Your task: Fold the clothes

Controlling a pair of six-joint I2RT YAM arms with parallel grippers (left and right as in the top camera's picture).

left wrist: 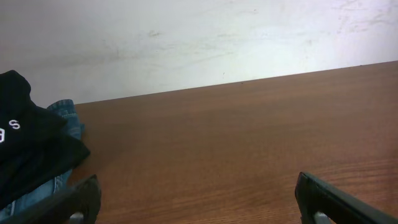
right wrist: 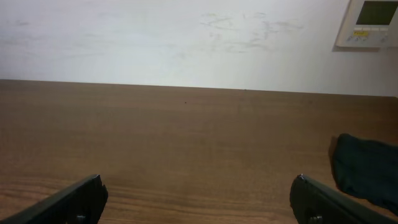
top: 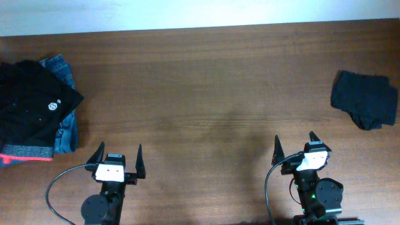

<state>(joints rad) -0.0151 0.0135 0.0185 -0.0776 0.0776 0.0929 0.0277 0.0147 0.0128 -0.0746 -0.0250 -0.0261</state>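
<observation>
The clothes, a black garment [top: 365, 100], lie bunched in a small heap at the table's far right; no logo shows on it. In the right wrist view its edge [right wrist: 367, 174] sits just beyond the right finger. My right gripper [top: 295, 139] [right wrist: 198, 183] is open near the front edge, left of and nearer than the heap, holding nothing. The left gripper [top: 119, 150] [left wrist: 198, 186] is open at the front left, over bare wood, with nothing between its fingers.
A pile lies at the left edge: a black garment with a round white emblem [top: 31, 103] [left wrist: 31, 149] over blue jeans [top: 62, 72] [left wrist: 68, 118], with a grey band edged in red [top: 25, 152]. A white wall runs behind the table, with a control panel [right wrist: 370, 22].
</observation>
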